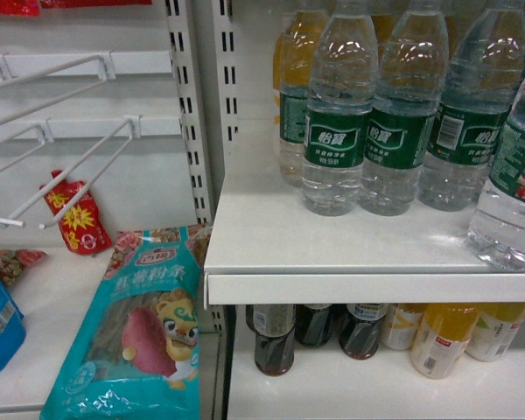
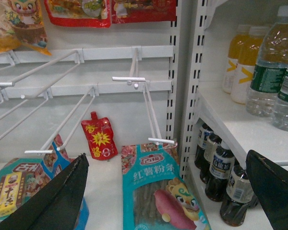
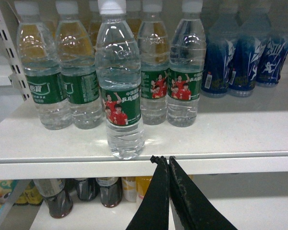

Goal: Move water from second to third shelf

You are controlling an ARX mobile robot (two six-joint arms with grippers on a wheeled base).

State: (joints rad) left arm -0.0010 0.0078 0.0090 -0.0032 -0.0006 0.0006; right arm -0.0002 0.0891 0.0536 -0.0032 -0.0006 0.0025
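Note:
The water (image 3: pixel 119 96), a clear ribbed bottle whose green label shows red-shirted figures, stands upright near the front edge of the third shelf (image 3: pixel 230 134). In the head view the water (image 1: pixel 510 197) is at the far right of the third shelf (image 1: pixel 271 236). My right gripper (image 3: pixel 163 159) is shut and empty, its tips just in front of the shelf's boxy edge, right of the bottle and apart from it. My left gripper (image 2: pixel 167 155) hangs wide open over the left bay, holding nothing. Which board is the second I cannot tell.
Several more green-label water bottles (image 1: pixel 337 114) stand in a row behind. Blue bottles (image 3: pixel 240 57) stand at the right. Dark bottles (image 1: pixel 276 337) and yellow drinks (image 1: pixel 442 337) fill the board below. Wire hooks (image 1: pixel 70 87), a red pouch (image 1: pixel 74 214) and a teal packet (image 1: pixel 144 332) occupy the left bay.

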